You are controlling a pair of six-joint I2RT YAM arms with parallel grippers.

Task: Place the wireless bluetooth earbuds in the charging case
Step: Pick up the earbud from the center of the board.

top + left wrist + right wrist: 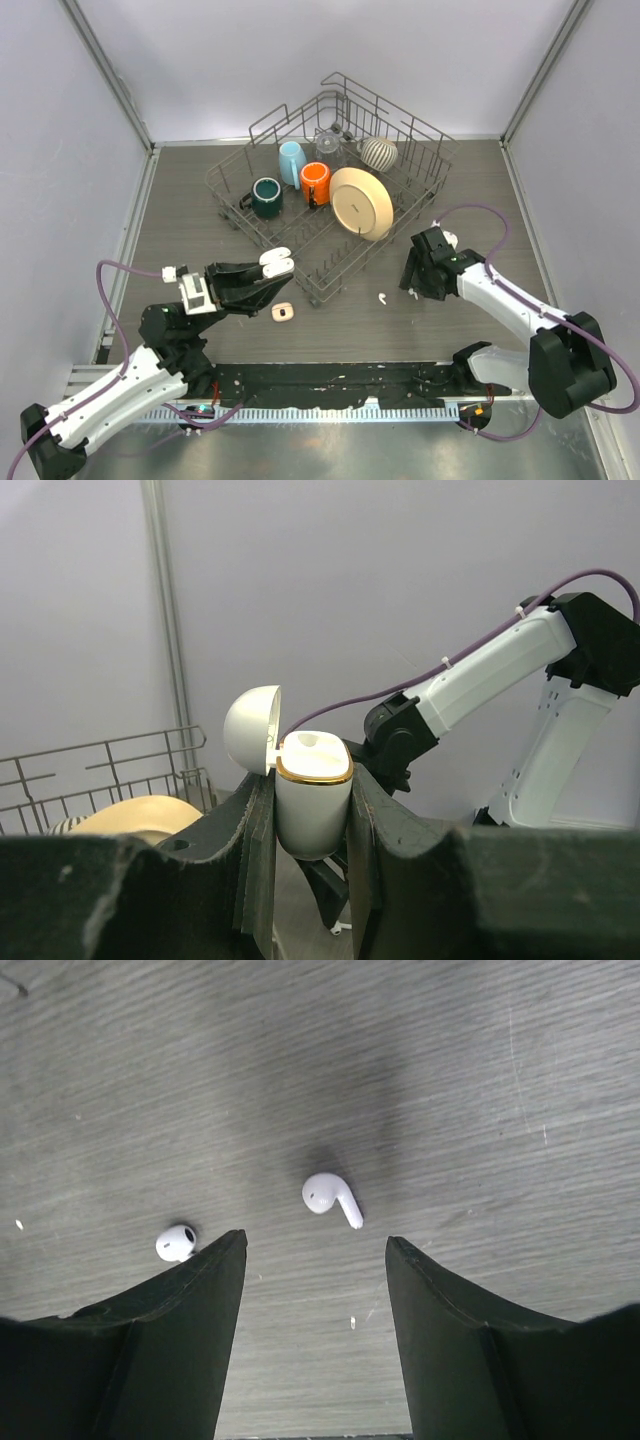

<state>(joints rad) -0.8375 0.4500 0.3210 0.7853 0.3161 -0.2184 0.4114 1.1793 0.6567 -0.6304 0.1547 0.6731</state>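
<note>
Left arm (140, 385) reaching forward, jaws clamped on charging case (313, 805), right arm (500, 295) angled inward, jaws parted, pointing down

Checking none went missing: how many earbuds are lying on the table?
2. One earbud lies before the open right tool; a second earbud sits beside that tool, partly hidden. More could hide inside the charging case.

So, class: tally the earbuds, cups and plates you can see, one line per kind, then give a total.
Earbuds: 2
Cups: 3 (teal, blue, orange)
Plates: 1
Total: 6
</note>
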